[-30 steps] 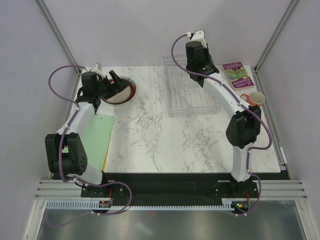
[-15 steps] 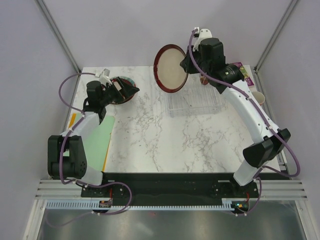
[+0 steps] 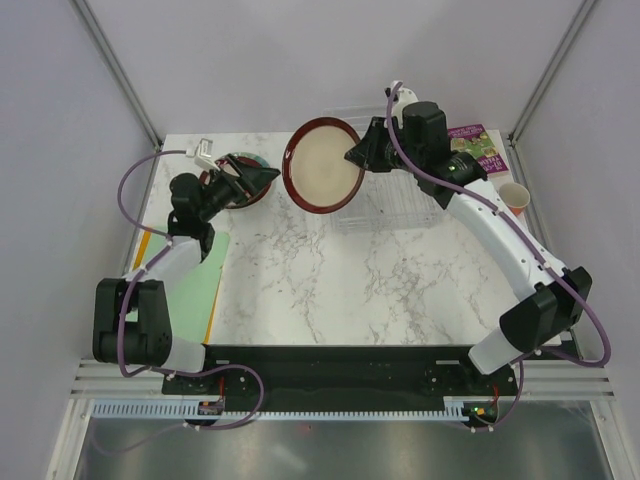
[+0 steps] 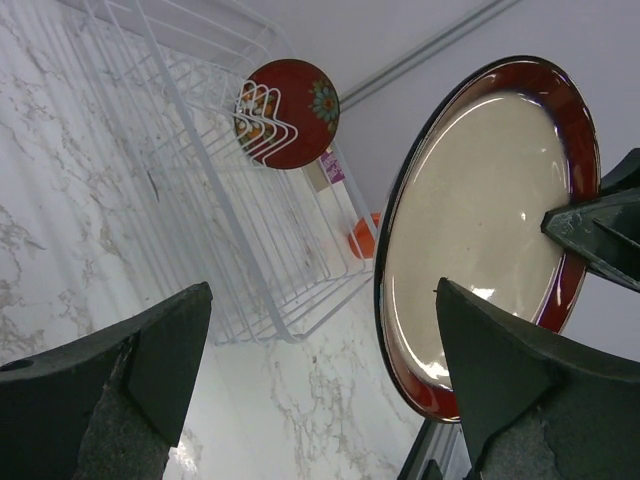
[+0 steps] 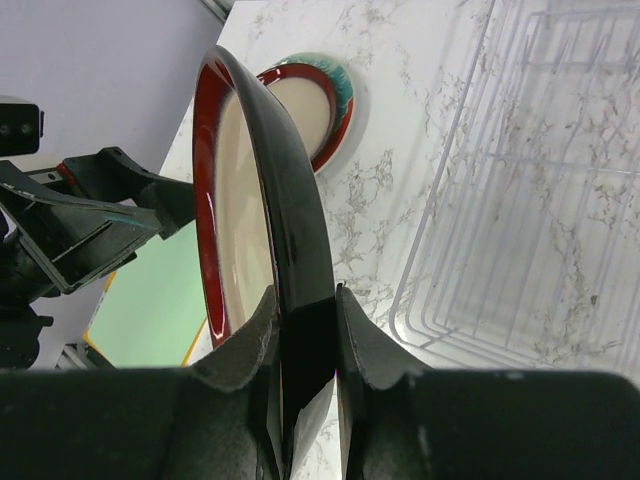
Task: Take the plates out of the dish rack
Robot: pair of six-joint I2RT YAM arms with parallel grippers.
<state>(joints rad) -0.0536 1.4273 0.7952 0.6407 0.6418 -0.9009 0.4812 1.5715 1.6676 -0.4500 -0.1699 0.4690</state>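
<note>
R pincer (image 3: 352, 158) clamped on rim of cream plate (image 3: 322, 167), held on edge in air just left of dish rack (image 3: 395, 208), face twd L arm. L pincer (image 3: 255, 178) wide open, just left of the plate, so likely a handover. One red plate (image 4: 290, 100) left in rack.

Table (image 3: 320, 290) with dish rack (image 3: 395, 210), plate (image 5: 325, 105), book (image 3: 477, 150)

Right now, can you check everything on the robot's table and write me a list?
Surface: white marble table.
Job's things: cream plate in the air, on edge; red plate standing in the dish rack; teal-rimmed plate flat on the table.
Clutter: purple book, orange mug, green mat.
Grippers: left gripper open, by the teal-rimmed plate; right gripper shut on the cream plate's rim.
Cables: purple cables looped along both arms.
Surroundings: grey walls, metal posts.
</note>
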